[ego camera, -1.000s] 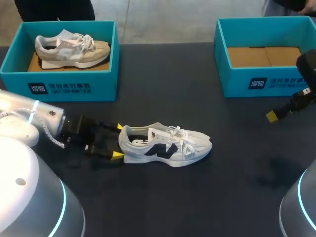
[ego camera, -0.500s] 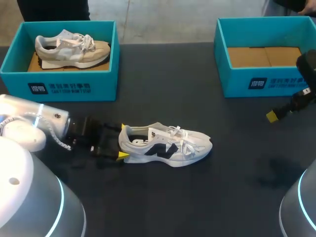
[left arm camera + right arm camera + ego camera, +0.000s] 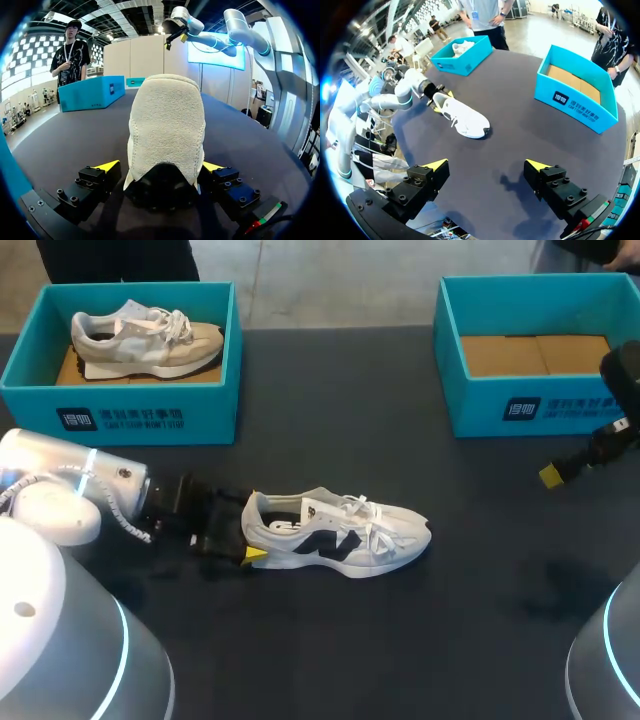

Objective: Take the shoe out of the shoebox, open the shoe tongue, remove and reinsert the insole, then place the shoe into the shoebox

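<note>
White sneaker [image 3: 340, 532] with a dark side mark stands on its sole on the dark tabletop [image 3: 400, 640], centre of the head view, toe pointing right, outside both boxes. Left pincer [image 3: 250, 528] is at its heel, fingers spread, one yellow tip just beside each side of the heel. Right pincer [image 3: 487, 167] is spread above bare tabletop, at the right edge of the head view. Teal shoebox [image 3: 530, 410] upper right, cardboard floor showing. Second teal shoebox [image 3: 120, 415] upper left holds a beige sneaker [image 3: 145, 340].

Beige shoe [image 3: 150, 345] lying in a teal box [image 3: 130, 417], far-left corner, dark table [image 3: 340, 410]
</note>
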`<state>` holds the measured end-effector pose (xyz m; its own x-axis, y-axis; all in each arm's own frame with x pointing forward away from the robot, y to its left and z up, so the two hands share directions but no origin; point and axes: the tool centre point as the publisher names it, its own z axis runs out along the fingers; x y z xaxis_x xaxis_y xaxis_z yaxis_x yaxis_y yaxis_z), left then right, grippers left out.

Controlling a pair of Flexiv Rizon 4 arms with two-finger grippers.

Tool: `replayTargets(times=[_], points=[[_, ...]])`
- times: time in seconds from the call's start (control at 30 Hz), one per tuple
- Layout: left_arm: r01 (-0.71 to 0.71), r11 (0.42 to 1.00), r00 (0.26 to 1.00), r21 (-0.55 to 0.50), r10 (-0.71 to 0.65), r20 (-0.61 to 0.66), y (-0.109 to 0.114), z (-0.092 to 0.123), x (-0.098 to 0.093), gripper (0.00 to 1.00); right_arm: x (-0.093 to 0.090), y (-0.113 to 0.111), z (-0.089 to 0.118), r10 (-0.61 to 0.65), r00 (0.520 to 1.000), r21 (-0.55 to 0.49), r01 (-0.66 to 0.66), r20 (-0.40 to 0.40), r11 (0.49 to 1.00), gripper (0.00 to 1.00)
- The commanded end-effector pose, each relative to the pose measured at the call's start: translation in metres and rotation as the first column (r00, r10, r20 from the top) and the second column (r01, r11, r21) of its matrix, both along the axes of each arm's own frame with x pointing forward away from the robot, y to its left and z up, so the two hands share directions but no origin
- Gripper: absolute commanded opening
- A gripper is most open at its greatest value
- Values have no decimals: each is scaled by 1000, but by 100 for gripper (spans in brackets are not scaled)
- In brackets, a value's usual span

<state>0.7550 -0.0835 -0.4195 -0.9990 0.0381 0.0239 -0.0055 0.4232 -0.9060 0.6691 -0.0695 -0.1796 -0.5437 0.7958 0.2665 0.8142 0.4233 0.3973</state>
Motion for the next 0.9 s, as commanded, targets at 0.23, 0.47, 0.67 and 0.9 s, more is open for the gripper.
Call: replayTargets(times=[0.23, 0.47, 0.67, 0.9], points=[[4, 1000, 1000, -1, -4, -12, -11, -11, 4, 100, 0, 1, -1, -1, 1000, -1, 1, 0, 1000, 100], [14, 1000, 1000, -1, -14, -19, -12, -12, 3, 47, 0, 1, -1, -1, 1000, -1, 1, 0, 1000, 100], [20, 1000, 1000, 5, -20, -20, -12, -11, 1, 0, 0, 1, -1, -1, 1000, -1, 1, 0, 1000, 100], [22, 1000, 999, 9, -22, -23, -12, -10, 0, 0, 0, 1, -1, -1, 1000, -1, 1, 0, 1000, 100]])
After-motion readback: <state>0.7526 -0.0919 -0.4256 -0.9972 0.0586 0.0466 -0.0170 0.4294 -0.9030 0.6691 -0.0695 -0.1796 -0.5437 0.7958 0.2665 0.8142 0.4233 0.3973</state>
